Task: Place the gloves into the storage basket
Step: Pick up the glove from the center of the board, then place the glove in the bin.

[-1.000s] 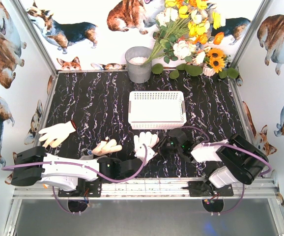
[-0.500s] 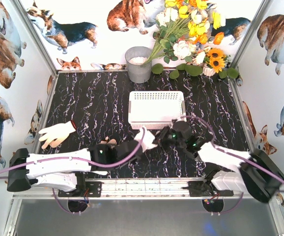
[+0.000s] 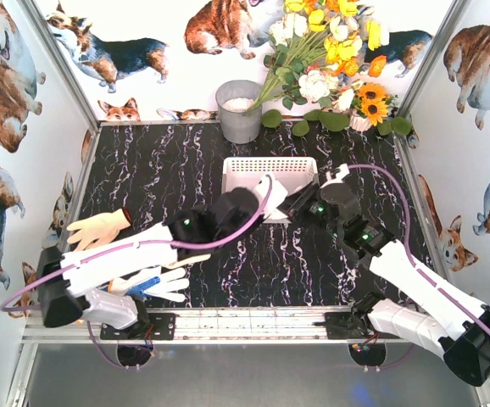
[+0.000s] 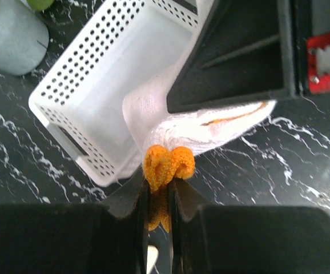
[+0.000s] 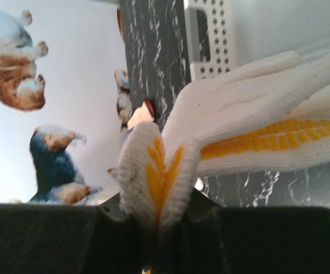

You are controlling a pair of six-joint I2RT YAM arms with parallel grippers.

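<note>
A cream-white glove (image 3: 271, 188) with an orange cuff (image 4: 166, 164) hangs between both grippers, over the near rim of the white lattice storage basket (image 3: 266, 166). My left gripper (image 3: 258, 202) is shut on the orange cuff; its view (image 4: 159, 188) shows the basket (image 4: 91, 97) just beyond. My right gripper (image 3: 293, 206) is shut on a folded yellow-striped part of the glove (image 5: 250, 117), close to the basket's corner (image 5: 210, 40). A plain glove (image 3: 99, 229) lies at the left. A blue-dotted glove (image 3: 156, 281) lies near the left arm's base.
A grey metal bucket (image 3: 239, 110) stands behind the basket, also in the left wrist view (image 4: 11, 34). Artificial flowers (image 3: 330, 68) fill the back right corner. Corgi-printed walls close in the black marble table (image 3: 160, 161) on three sides.
Both grippers have carried the glove from the table's near middle up and away to the basket's near rim. The left arm's move uncovered the blue-dotted glove near its base.
</note>
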